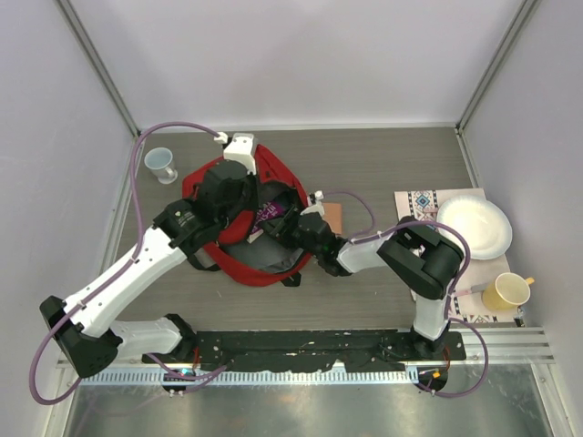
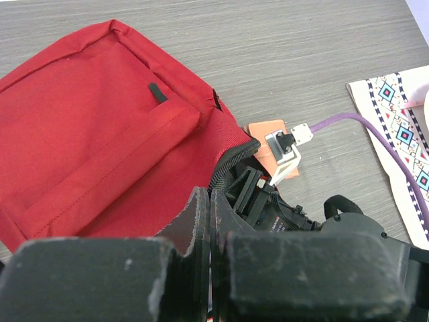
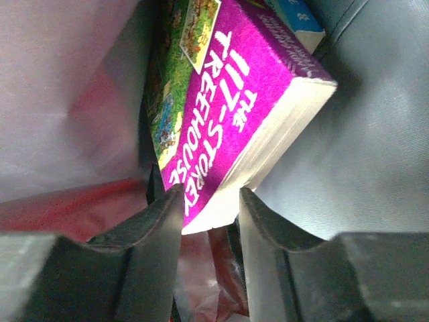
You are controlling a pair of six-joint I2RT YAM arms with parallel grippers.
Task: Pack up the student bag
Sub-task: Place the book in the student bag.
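The student bag, a red backpack, lies on the bench left of centre with its main compartment unzipped and both arms reaching over the opening. A purple book sits tilted inside the compartment against the grey lining, so at least one item is judged to be packed. The right jaws stand parted on either side of the book's lower corner. A thin gap shows on the page side, so they read as released rather than clamping, though contact on the cover side cannot be ruled out. The left jaws are clenched close to the zipper edge; whether fabric is pinched between them is not visible. Remaining work is judged to be withdrawing the right arm, adding any further items, and closing the zip. An orange flat item lies on the bench touching or just beside the bag; it is partly covered by the right wrist and cannot be identified. The left arm hides the bag's upper part. A blue patch inside is cut off.
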